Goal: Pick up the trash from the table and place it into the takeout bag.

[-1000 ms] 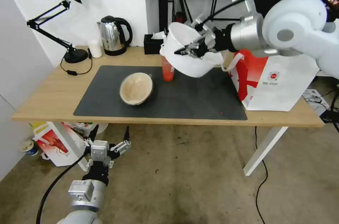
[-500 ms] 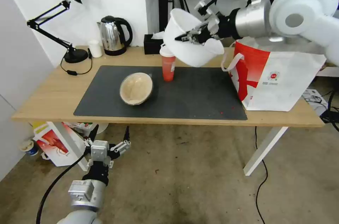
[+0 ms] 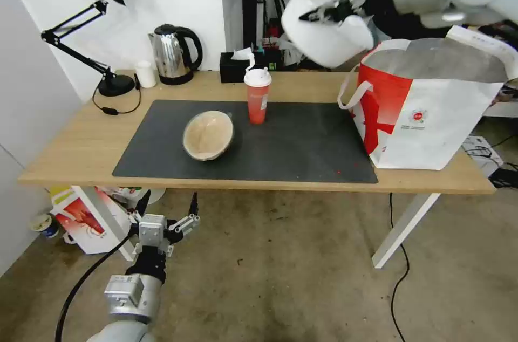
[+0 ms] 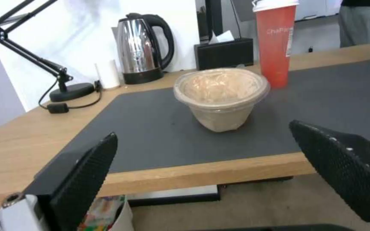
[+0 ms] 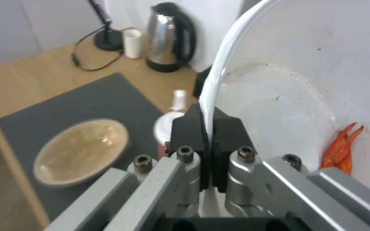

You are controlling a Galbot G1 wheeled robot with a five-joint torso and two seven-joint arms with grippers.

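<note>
Right hand (image 3: 324,12) pinches the rim of the white bowl (image 3: 324,29), held tilted in the air at 10 o'clock of the takeout bag (image 3: 426,110), near its open mouth. Right wrist view adds red shell scraps (image 5: 343,147) stuck inside. Red cup (image 3: 257,96) and beige bowl (image 3: 208,135) sit on the table (image 3: 75,142). Left hand (image 3: 162,228) hangs below the table edge at 7 o'clock, fingers spread; its wrist view shows a clear film over the beige bowl.

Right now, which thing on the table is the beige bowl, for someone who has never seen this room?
Find the long light-wood table and the dark grey mat on it. The beige bowl sits on the mat's left half, beside the red cup; it is low, wide and tan, covered in clear film.
</note>
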